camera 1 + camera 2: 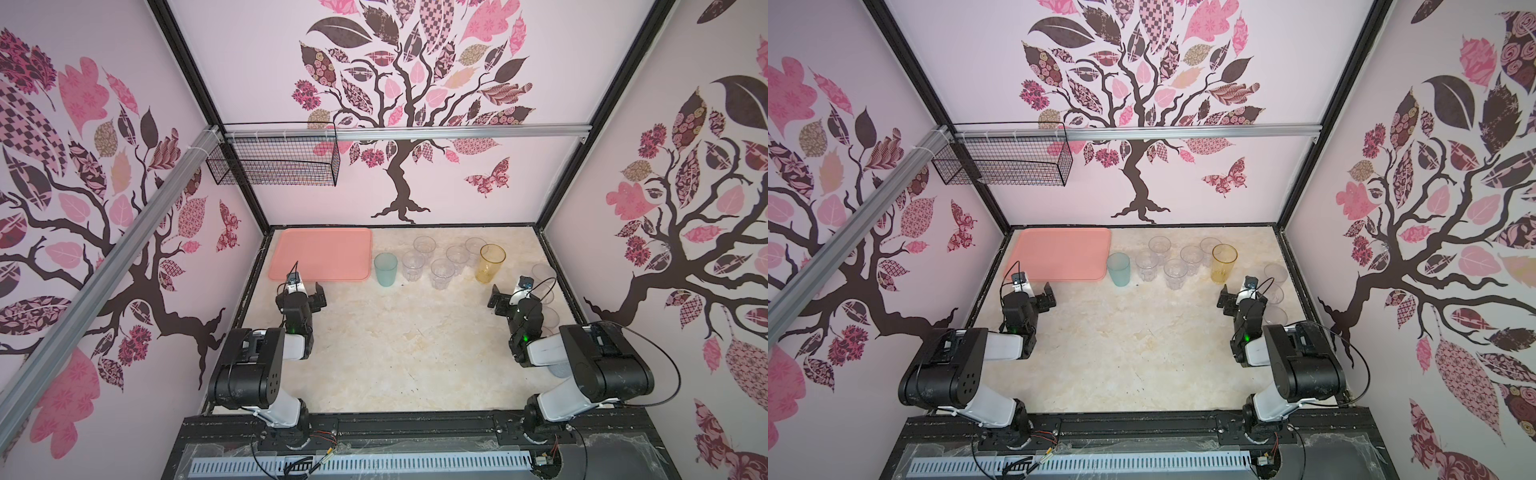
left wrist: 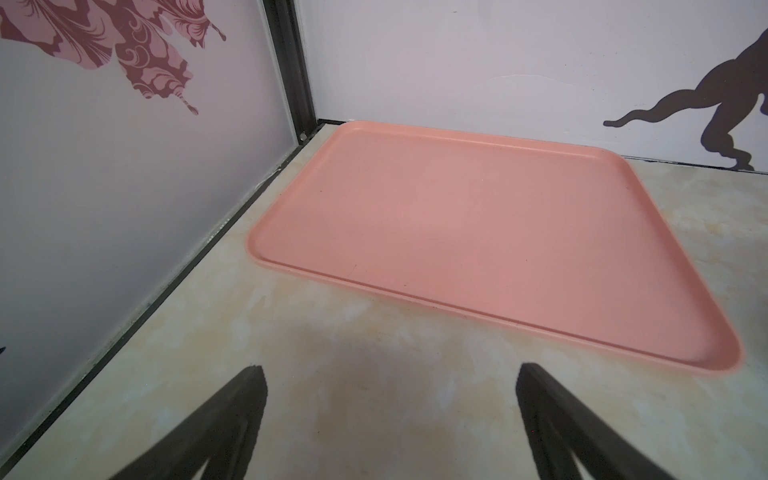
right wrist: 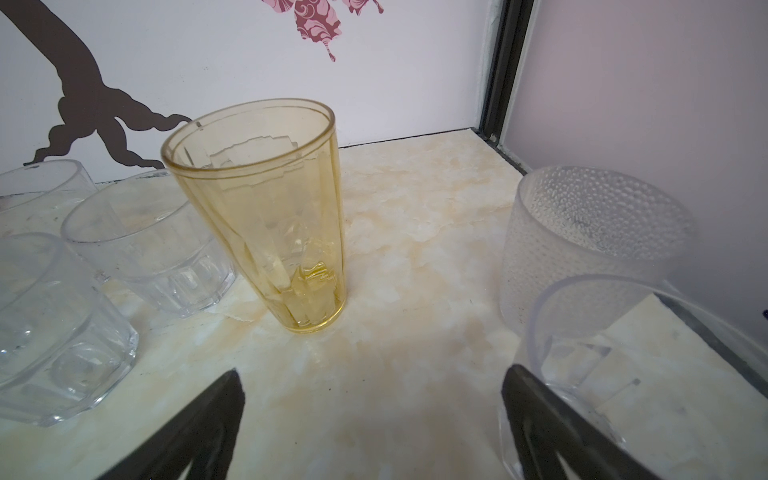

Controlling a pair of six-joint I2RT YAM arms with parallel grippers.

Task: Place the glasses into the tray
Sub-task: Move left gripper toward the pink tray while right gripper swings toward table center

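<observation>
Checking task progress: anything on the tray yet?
Nothing. The tray is bare in the left wrist view. In both top views the left arm hides a bit of its near rim. The teal glass stands beside it.

Right arm partly hides clear glasses behind it; their number is unclear.

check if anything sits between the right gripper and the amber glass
Nothing visible does: in the right wrist view, bare table lies between the open right gripper and the amber glass; clear glasses stand aside.
</observation>
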